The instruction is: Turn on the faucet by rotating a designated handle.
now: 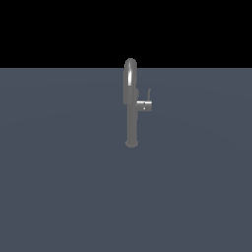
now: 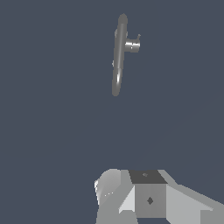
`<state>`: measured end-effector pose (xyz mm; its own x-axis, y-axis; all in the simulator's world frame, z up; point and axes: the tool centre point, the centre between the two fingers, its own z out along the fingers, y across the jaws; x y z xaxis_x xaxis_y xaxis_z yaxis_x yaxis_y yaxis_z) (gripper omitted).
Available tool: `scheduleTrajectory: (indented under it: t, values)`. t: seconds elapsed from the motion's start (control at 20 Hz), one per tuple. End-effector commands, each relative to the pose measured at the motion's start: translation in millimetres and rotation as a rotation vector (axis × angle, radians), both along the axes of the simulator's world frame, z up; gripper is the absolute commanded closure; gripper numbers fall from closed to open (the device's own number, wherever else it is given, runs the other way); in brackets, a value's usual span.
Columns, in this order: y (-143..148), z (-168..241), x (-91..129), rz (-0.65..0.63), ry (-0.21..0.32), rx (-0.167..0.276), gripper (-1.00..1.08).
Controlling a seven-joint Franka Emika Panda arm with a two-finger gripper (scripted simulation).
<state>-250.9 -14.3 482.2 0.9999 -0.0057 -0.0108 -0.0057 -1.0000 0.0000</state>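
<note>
The faucet [image 1: 131,110] stands upright, well clear of the gripper [image 2: 146,197]. Its handle [image 1: 144,105] juts toward the exterior view's right, lever rod up. Whether the gripper's jaws are spread is unclear.

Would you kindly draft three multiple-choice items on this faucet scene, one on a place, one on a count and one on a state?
1. In the exterior view, on which side of the faucet column does the handle stick out?
A. the exterior view's left
B. the exterior view's right
C. straight from the top of the arch

2. How many side handles does the faucet carry?
A. one
B. two
C. three

3. How does the faucet stand on the grey floor?
A. lying flat on its side
B. tipped over
C. upright on its small round base

Answers: 1 B, the stub juts towards the exterior view's right; 2 A, only one stub shows in both views; 3 C, the column rises straight from the base.
</note>
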Motion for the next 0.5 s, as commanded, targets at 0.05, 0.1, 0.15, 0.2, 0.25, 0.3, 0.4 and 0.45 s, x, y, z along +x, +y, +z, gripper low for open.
scheduleTrajectory:
  t: [0.05,0.1,0.15,0.2,0.25,0.3,0.4,0.45]
  values:
    - [0,0,0,0.0,0.0,0.0,1.08]
    - [0,0,1,-0.001,0.001,0.001,1.08]
    - [0,0,1,-0.003,0.003,0.003,1.08]
    - [0,0,2,-0.006,0.005,0.006,1.08]
    - [0,0,3,-0.009,0.008,0.009,1.08]
    - [1,0,5,-0.013,0.012,0.013,1.08]
    - [1,-1,8,-0.023,0.021,0.022,1.08]
    - [1,-1,10,-0.03,0.026,0.028,1.08]
